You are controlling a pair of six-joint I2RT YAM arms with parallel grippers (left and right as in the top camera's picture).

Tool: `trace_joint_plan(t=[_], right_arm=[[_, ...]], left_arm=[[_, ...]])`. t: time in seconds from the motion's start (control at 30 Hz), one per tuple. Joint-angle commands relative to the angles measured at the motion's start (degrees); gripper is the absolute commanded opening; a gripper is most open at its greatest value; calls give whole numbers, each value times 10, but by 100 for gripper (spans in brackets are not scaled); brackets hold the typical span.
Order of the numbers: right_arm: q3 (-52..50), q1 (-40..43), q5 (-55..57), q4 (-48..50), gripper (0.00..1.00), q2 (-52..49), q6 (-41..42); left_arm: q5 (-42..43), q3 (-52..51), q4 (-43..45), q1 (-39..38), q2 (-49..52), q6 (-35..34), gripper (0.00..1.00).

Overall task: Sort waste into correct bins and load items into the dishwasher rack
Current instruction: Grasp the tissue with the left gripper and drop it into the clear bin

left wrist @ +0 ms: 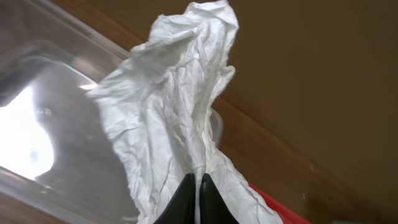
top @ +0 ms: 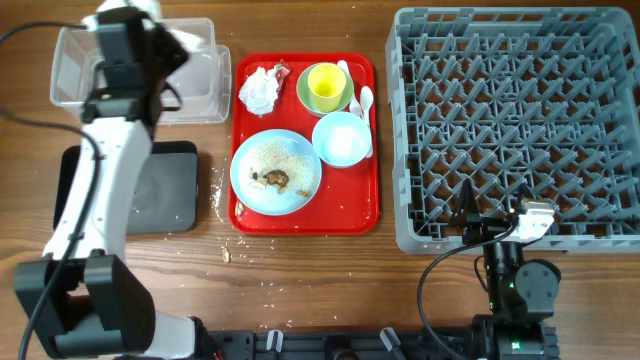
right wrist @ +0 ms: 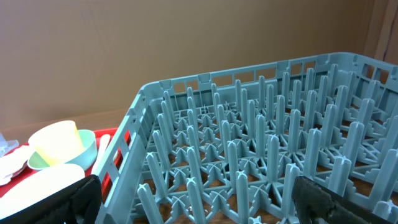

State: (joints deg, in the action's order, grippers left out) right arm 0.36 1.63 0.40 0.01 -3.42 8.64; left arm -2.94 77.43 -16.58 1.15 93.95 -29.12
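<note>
A brown wooden surface (top: 300,290) carries everything. Seen from overhead, a clear tub (top: 205,95) lies at 10 o'clock, a shallow black tray (top: 170,195) at 9 o'clock, a flat red tray (top: 300,222) in the middle, and the big grey dishwasher rack (top: 515,125) takes up the side from 1 to 4 o'clock, empty of dishes.

The left arm reaches up over the clear tub. Its wrist view shows the left tool (left wrist: 198,182) pinched tight on a crumpled white napkin (left wrist: 174,112), the two dark fingers pressed together with the paper caught between them. The tub's clear wall shows behind the paper. Whether the napkin touches the tub cannot be told.

The right tool (right wrist: 194,183) hovers at 3 o'clock, at the rack's near edge. Its fingers are spread wide, with nothing between them.

On the red tray:
- A second napkin (top: 260,92) with a reddish patch lies at 11 o'clock.
- The yellow cup (top: 325,85) stands inside the pale green bowl (top: 303,95) at 1 o'clock.
- A white spoon (top: 366,98) lies just beside that bowl, toward 3 o'clock.
- The light blue bowl (top: 342,140) sits at 3 o'clock, touching the light blue plate (top: 275,150) at 7 o'clock.
- The plate holds brownish food scraps (top: 273,180) and pale crumbs.

More crumbs (top: 218,190) are scattered on the wood between the black tray and the red one.
</note>
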Motion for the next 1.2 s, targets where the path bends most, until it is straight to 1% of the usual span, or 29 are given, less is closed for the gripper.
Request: trace_joint_plan(t=[0.0,0.07,0.1,0.13,0.17,0.23,0.3,0.4,0.43,0.47,0.53,0.57,0.6,0.63,0.67,0.7,0.73,0.8,0.83,0.9,1.03,1.1,1.17], right_arm=[[0,3,-5,3,100,1,-10],[0,3,-5,3,100,1,-10],[0,3,-5,3,100,1,-10],[0,3,-5,3,100,1,-10],[0,3,-5,3,100,1,-10],[0,3,-5,3,100,1,-10],[0,3,-5,3,100,1,-10],[0,3,-5,3,100,1,-10],[0,3,-5,3,100,1,-10],[0,3,-5,3,100,1,-10],[0,3,-5,3,100,1,-10],[0,3,-5,3,100,1,-10],[0,3,-5,3,100,1,-10],[0,3,-5,3,100,1,-10],[0,3,-5,3,100,1,-10],[0,3,-5,3,100,1,-10],[0,3,-5,3,100,1,-10],[0,3,-5,3,100,1,-10],[0,3,-5,3,100,1,-10],[0,3,-5,3,100,1,-10],[0,3,-5,3,100,1,-10],[0,3,-5,3,100,1,-10],[0,3,-5,3,100,1,-10]], left_arm=[[-12,0,18,76,16,-80,9],[-12,0,39,97,39,-80,17],[-12,0,56,104,56,-80,29],[-12,0,71,110,70,-80,82],[-12,0,79,111,76,-80,100],[-1,0,83,112,81,-80,100],[59,1,83,112,69,-80,100],[198,1,87,112,31,-80,97],[261,1,87,112,19,-80,97],[334,1,87,108,13,-80,95],[449,0,86,93,14,-72,95],[490,0,79,75,16,-53,95],[500,0,61,49,17,-23,93],[476,0,37,11,17,22,92],[415,0,15,-28,19,64,92],[346,0,0,-57,19,89,92],[220,0,-18,-97,19,110,86],[-3,0,-32,-158,22,109,77],[-48,0,-32,-172,26,109,78],[-85,0,-28,-184,43,109,78],[-84,0,-22,-170,102,107,79],[-61,0,-17,-162,133,108,79],[-59,0,-9,-161,156,113,79]])
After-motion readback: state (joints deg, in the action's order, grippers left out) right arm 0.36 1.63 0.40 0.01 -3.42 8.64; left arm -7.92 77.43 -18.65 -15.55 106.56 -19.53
